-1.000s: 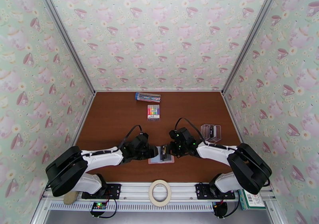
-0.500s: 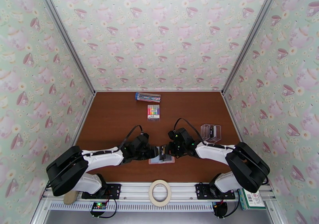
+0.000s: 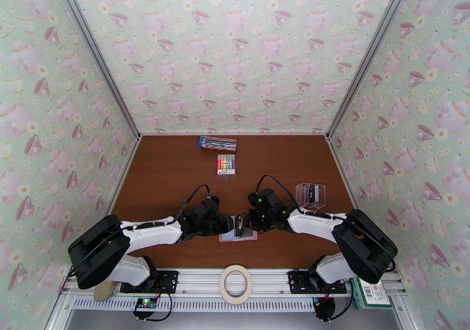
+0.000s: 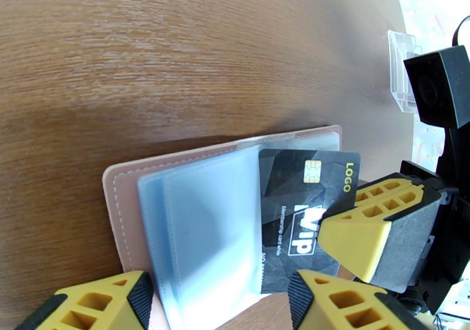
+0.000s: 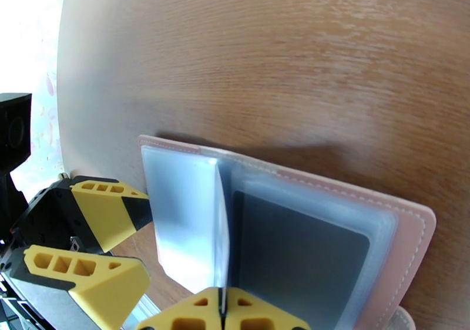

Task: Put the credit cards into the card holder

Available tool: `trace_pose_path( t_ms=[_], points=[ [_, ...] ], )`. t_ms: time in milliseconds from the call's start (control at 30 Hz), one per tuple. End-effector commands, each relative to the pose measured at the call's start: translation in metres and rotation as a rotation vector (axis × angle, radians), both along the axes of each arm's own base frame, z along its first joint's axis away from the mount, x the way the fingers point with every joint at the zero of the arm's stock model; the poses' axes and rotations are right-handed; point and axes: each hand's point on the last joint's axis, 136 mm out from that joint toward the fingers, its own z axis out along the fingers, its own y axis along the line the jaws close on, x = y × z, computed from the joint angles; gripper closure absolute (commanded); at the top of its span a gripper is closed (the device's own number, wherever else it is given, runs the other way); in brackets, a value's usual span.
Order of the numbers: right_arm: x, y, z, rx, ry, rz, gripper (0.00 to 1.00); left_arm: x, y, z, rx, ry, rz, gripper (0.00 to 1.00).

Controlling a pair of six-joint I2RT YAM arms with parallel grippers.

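Observation:
The card holder (image 4: pixel 120 208) lies open on the table, dusty pink with grey-blue sleeves, and sits between both grippers (image 3: pixel 238 236). A dark grey credit card (image 4: pixel 299 208) with a chip is partly inside one raised sleeve. My right gripper (image 5: pixel 223 309) is shut on the card's outer end, which shows edge-on between its fingers (image 4: pixel 370 225). My left gripper (image 4: pixel 217 316) stands open at the holder's other side, its fingers (image 5: pixel 100 208) straddling the sleeve edges. A dark rectangle (image 5: pixel 299 255) shows through the sleeves of the right-hand page.
At the back lie a clear pen box with a blue end (image 3: pixel 218 143) and a pack of coloured markers (image 3: pixel 226 165). A clear plastic stand (image 3: pixel 310 195) sits behind the right arm. A tape roll (image 3: pixel 235 284) rests on the front rail.
My right gripper has shifted slightly left with the card, narrowing the gap to the left gripper. The left gripper has barely moved.

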Motion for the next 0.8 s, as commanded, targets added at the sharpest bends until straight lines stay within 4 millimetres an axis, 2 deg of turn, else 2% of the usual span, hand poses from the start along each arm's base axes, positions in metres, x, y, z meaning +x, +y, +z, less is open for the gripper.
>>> trace_pose_path(
  t_ms=[0,333,767],
  points=[
    [-0.0065,-0.0072,-0.0112,-0.069,0.037,0.002,1.0,-0.0022,0.0002,-0.0038,0.023,0.021,0.008,0.33],
    [-0.0096,-0.0093,-0.0123,-0.083,0.055,0.009,1.0,-0.0017,-0.0008,-0.0016,0.02,0.015,0.003,0.33],
    [-0.0059,-0.0017,-0.0178,-0.069,0.065,0.022,1.0,-0.0017,0.0005,-0.0014,0.032,0.013,0.0,0.33]
  ],
)
